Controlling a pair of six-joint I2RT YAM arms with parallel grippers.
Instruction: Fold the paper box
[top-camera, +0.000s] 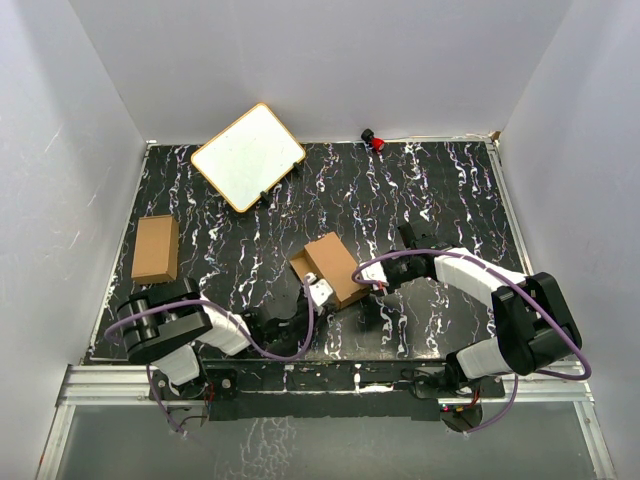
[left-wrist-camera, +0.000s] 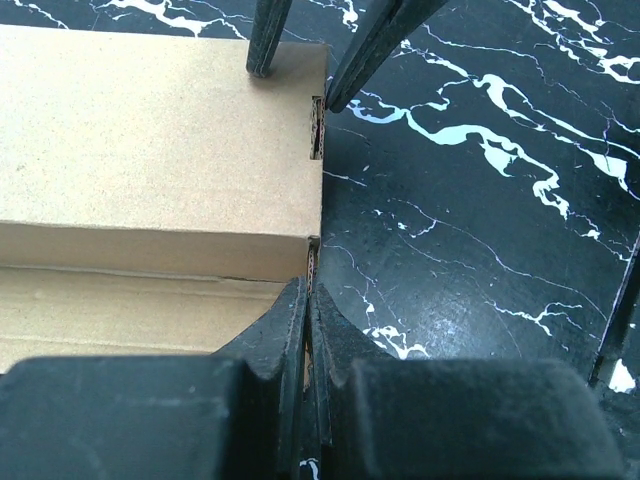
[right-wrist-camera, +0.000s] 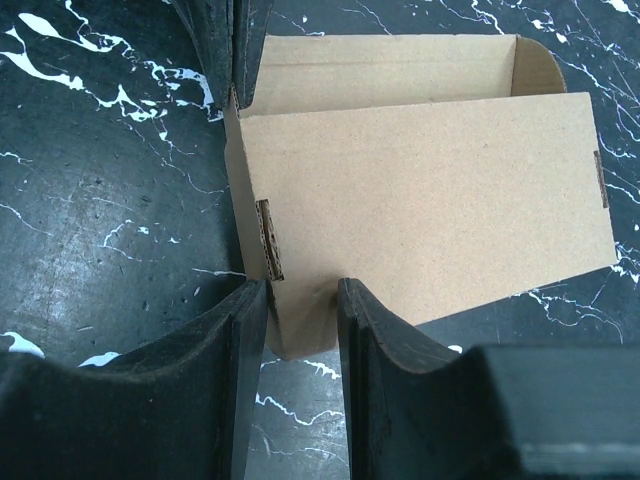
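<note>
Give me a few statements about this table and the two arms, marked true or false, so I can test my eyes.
1. The paper box lies near the middle of the table, between the two arms. True.
2. The left jaws stand wide open, clear of the box. False: they are pinched shut on a thin cardboard edge of it.
3. A second brown carton sits apart at the table's left side. True.
4. The white board lies on top of the paper box. False: it lies far back, apart from the box.
5. The right jaws grip one end of the box. True.
</note>
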